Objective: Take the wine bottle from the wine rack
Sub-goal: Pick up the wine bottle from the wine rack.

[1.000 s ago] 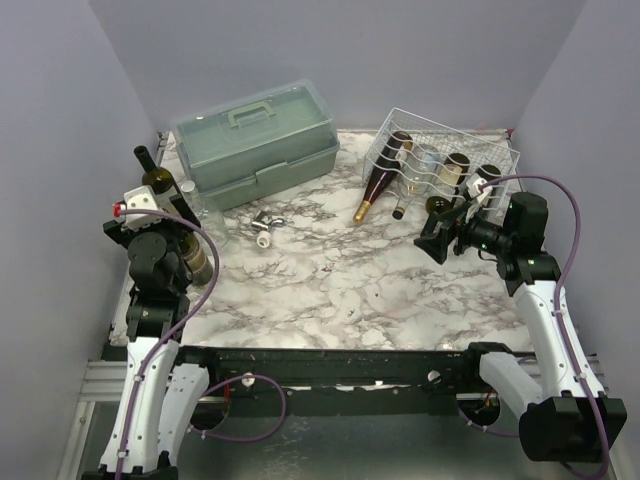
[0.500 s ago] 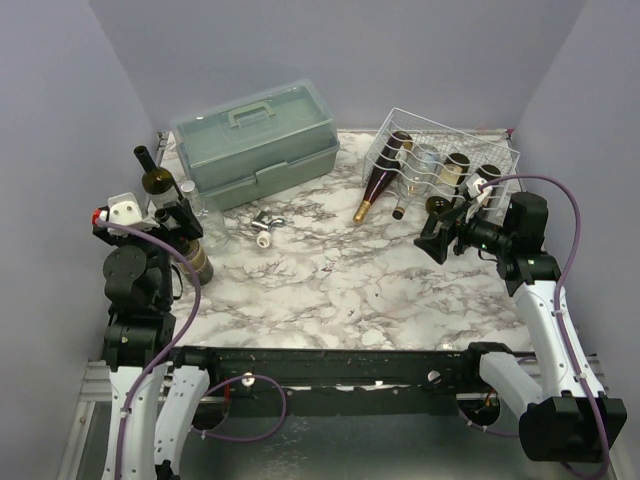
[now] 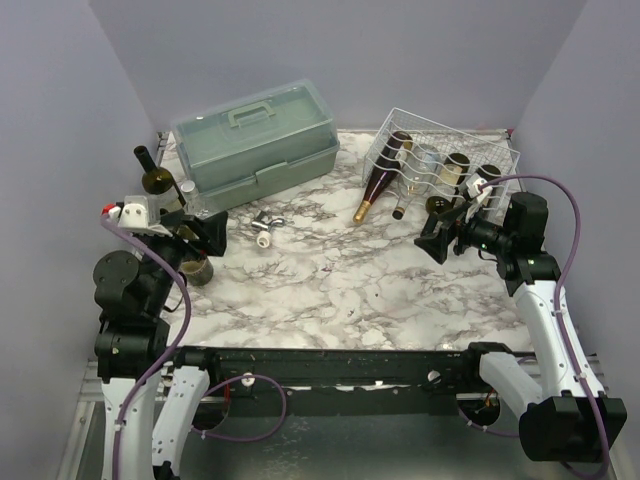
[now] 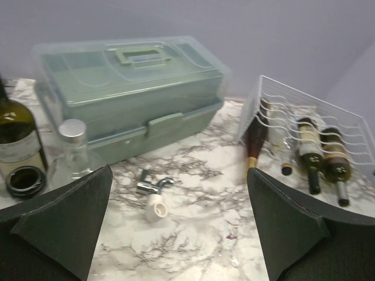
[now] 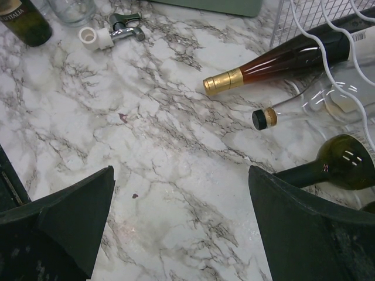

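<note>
At the 3 o'clock side of the table (image 3: 330, 290), the right gripper (image 3: 437, 232) is held above the marble with its jaws spread wide and nothing gripped between them. Just beyond it, toward 12 o'clock in the top view, the wine rack (image 3: 432, 113) is seen, and bottles lie in it side by side, necks toward the arms. In the right wrist view these are ranged from 1 to 3 o'clock. A gold-capped wine bottle (image 5: 293, 57) is laid with its neck out over the marble, a clear bottle (image 5: 307, 110) with a dark cap is below it, and a green bottle (image 5: 337, 159) is nearest the fingers. None is touched.

At 9 o'clock the left gripper (image 3: 207, 232) is likewise released, pointed across the table. A grey-green toolbox (image 3: 255, 140) stands at 11 o'clock, with a dark upright bottle (image 3: 158, 182) at its left and a small tap fitting (image 3: 265, 228) on the marble.

The task is judged barely begun: no rack bottle is grasped, so approach, closing and withdrawal are all left.
</note>
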{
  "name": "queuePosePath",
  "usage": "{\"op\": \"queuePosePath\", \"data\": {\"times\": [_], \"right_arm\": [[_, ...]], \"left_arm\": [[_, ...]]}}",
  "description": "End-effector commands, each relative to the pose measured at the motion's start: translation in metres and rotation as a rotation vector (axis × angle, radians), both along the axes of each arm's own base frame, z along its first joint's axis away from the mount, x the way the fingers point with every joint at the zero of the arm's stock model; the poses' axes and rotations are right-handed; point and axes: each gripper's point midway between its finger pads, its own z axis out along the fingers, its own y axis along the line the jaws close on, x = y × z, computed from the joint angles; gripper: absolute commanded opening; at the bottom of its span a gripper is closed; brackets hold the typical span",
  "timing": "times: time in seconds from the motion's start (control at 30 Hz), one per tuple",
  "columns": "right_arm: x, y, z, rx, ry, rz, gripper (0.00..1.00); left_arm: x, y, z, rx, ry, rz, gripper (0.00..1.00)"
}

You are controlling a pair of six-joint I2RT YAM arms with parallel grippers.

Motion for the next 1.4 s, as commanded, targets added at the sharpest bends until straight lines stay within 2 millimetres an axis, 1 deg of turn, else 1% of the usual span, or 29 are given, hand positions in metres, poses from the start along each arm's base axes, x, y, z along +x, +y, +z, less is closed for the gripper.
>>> {"op": "queuePosePath", "data": {"times": [0.0, 0.1, 0.4, 0.63, 0.8, 1.07, 1.3, 1.37], "right_arm": [[0.002, -0.005, -0.009, -0.017, 0.021, -0.023, 1.0], [0.002, -0.005, -0.011, -0.018, 0.023, -0.024, 1.0], [0.004, -0.006, -0.015, -0.021, 0.034, -0.029, 1.0], [0.006, -0.008, -0.018, -0.022, 0.038, -0.035, 1.0], [0.008, -0.009, -0.021, -0.024, 0.045, -0.043, 1.0], [0.009, -0.011, -0.024, -0.019, 0.048, -0.052, 0.99], [0.011, -0.015, -0.025, -0.02, 0.042, -0.072, 1.0], [0.012, -0.015, -0.025, -0.02, 0.04, -0.077, 0.99]], "left_arm": [[-0.02, -0.037, 0.014, -0.055, -0.003, -0.214, 0.99], [-0.022, -0.048, 0.012, -0.082, 0.022, -0.277, 0.99], [-0.023, -0.069, -0.001, -0.135, 0.098, -0.402, 0.99], [-0.026, -0.09, -0.009, -0.121, 0.13, -0.487, 0.99], [-0.025, -0.112, -0.016, -0.065, 0.145, -0.551, 0.99], [-0.006, -0.14, -0.035, 0.02, 0.167, -0.628, 0.99], [0.01, -0.164, -0.046, 0.052, 0.175, -0.697, 0.99], [0.014, -0.17, -0.052, 0.061, 0.179, -0.721, 0.99]]}}
